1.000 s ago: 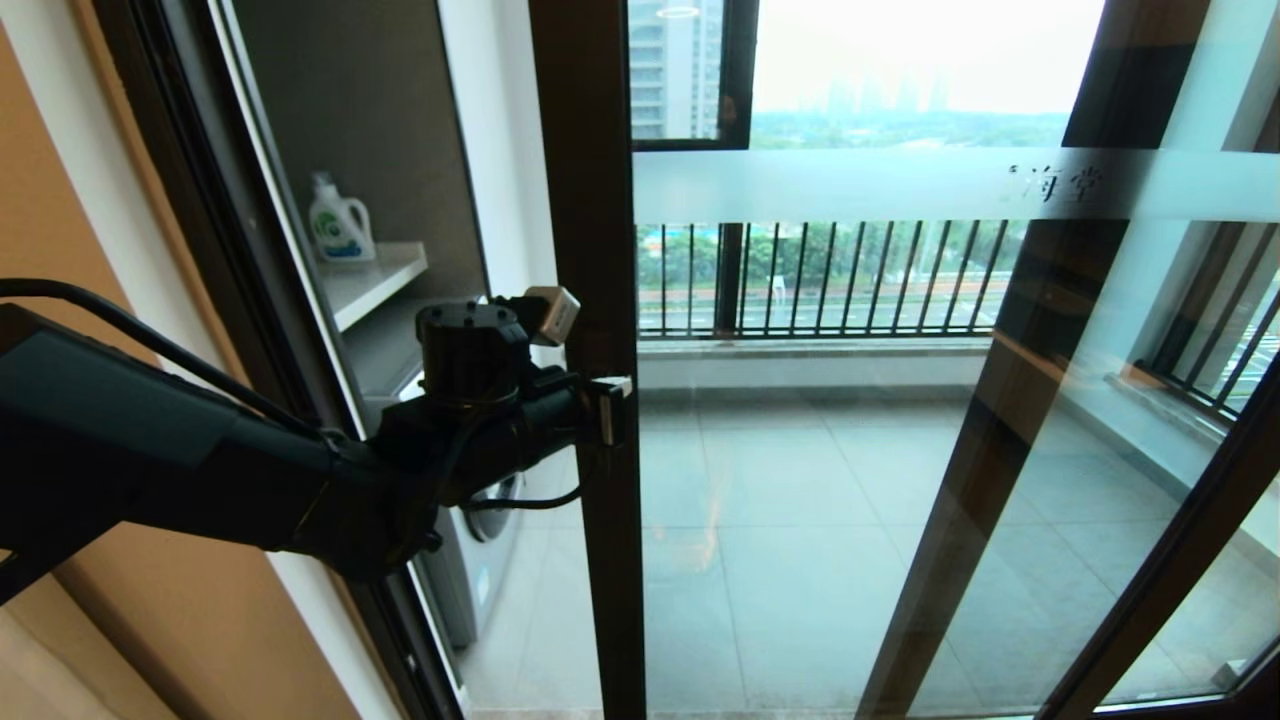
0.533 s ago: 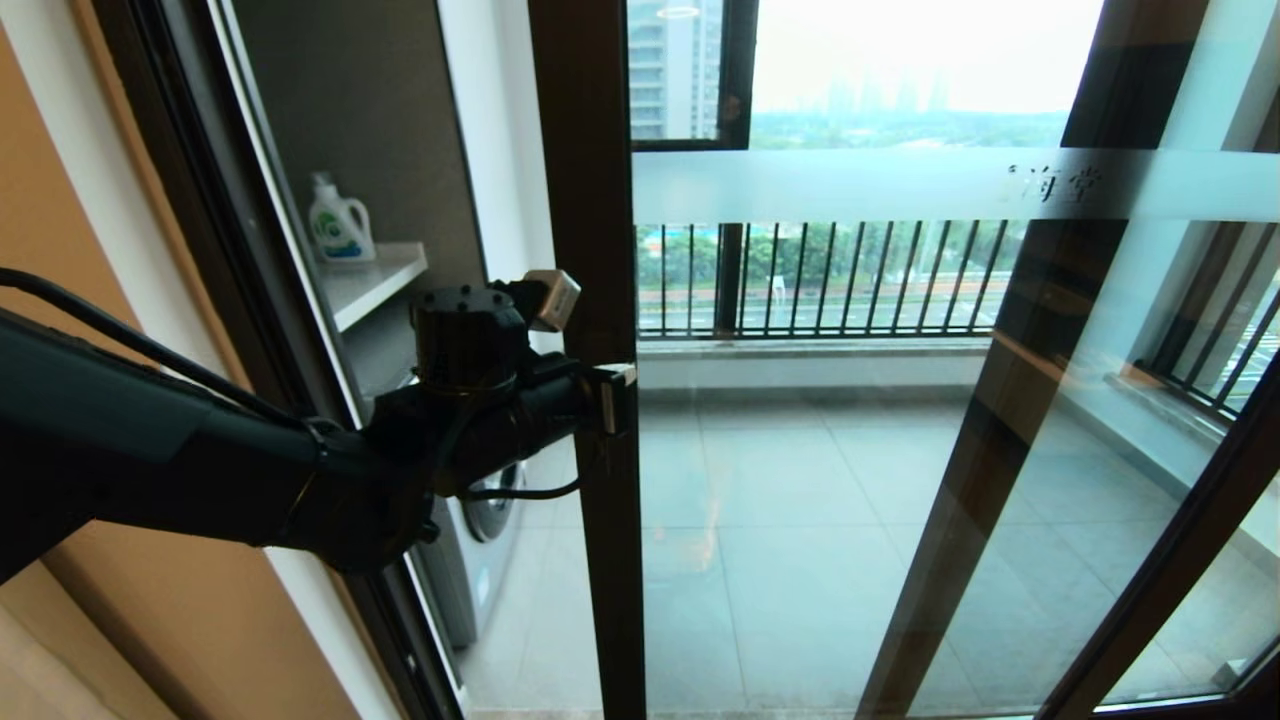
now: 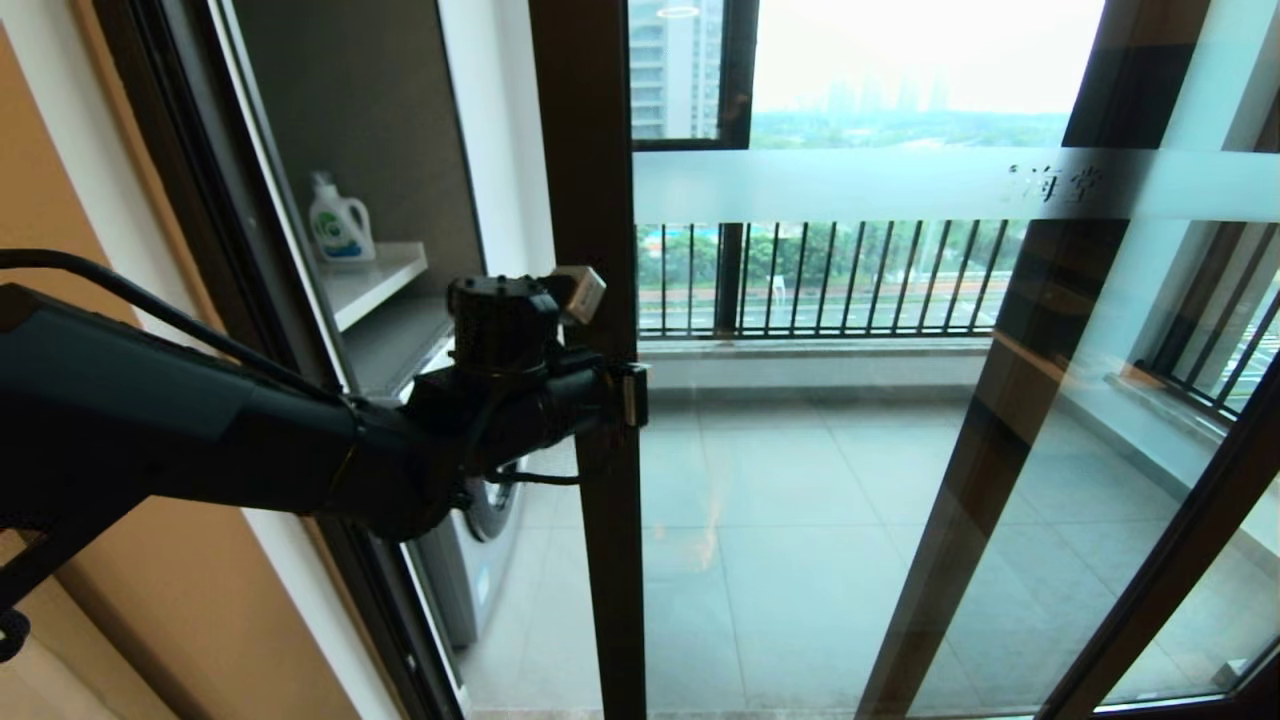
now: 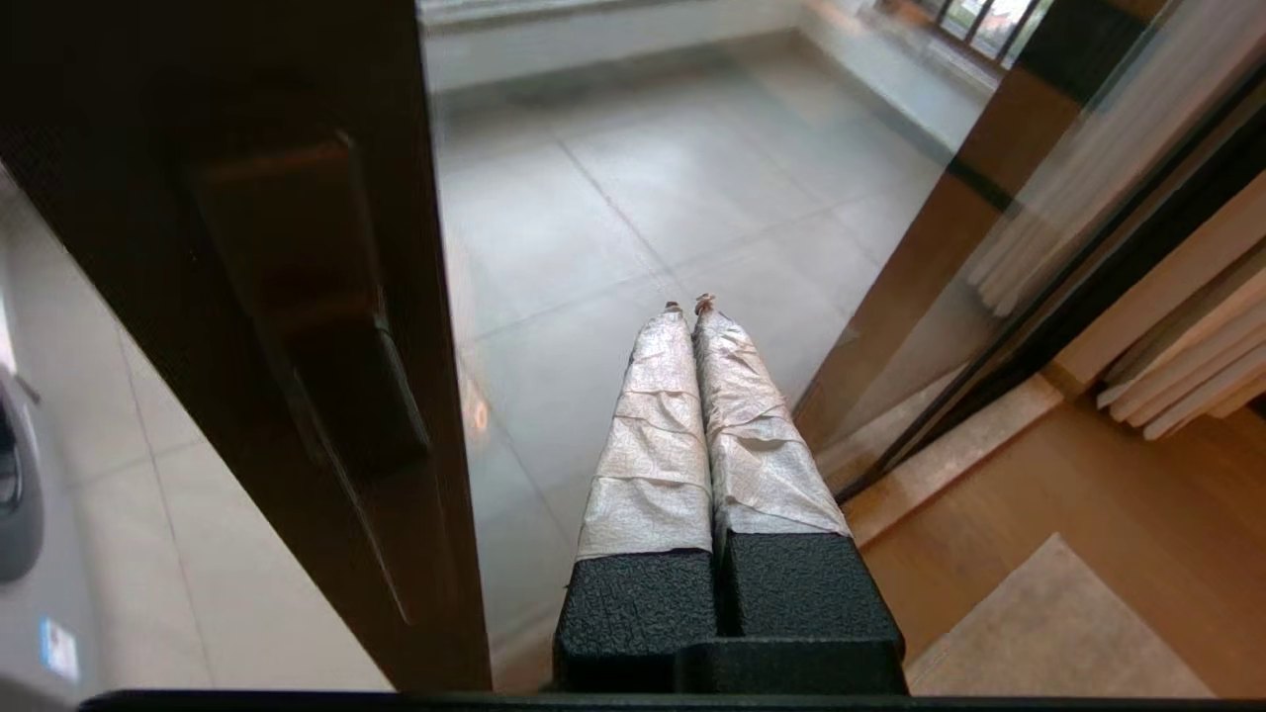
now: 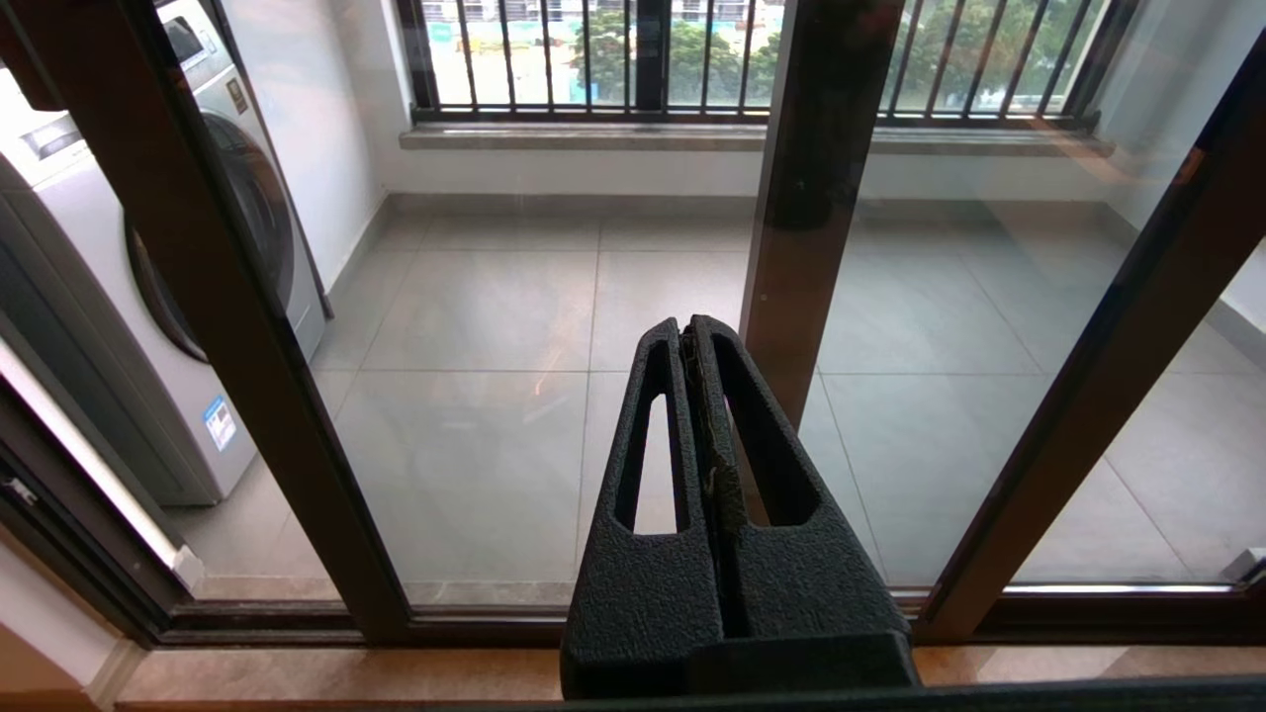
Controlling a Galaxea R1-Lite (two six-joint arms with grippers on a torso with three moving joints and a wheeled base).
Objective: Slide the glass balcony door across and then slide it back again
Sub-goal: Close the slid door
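Note:
The glass balcony door [image 3: 588,200] has a dark brown frame and a frosted band [image 3: 850,185] bearing two characters [image 3: 1055,183]. It stands partly slid right, leaving a gap on its left. My left gripper [image 3: 632,393] is shut and empty, with its tape-wrapped fingertips at the inner edge of the door's left stile, at the glass. In the left wrist view the left gripper [image 4: 689,305] points along the glass beside the stile [image 4: 198,326] and its recessed handle [image 4: 297,287]. My right gripper [image 5: 689,324] is shut, low in front of the glass [image 5: 475,415], and out of the head view.
Through the gap are a washing machine [image 3: 480,540] and a shelf [image 3: 375,280] holding a detergent bottle [image 3: 340,225]. A second panel's stile [image 3: 1010,420] shows behind the glass, with the outer window's railing [image 3: 820,275] beyond. A tan wall [image 3: 60,180] borders the left.
My left arm has swung right and slightly up, carrying the shut gripper from the stile's face to its glass-side edge. The door frame has not visibly moved.

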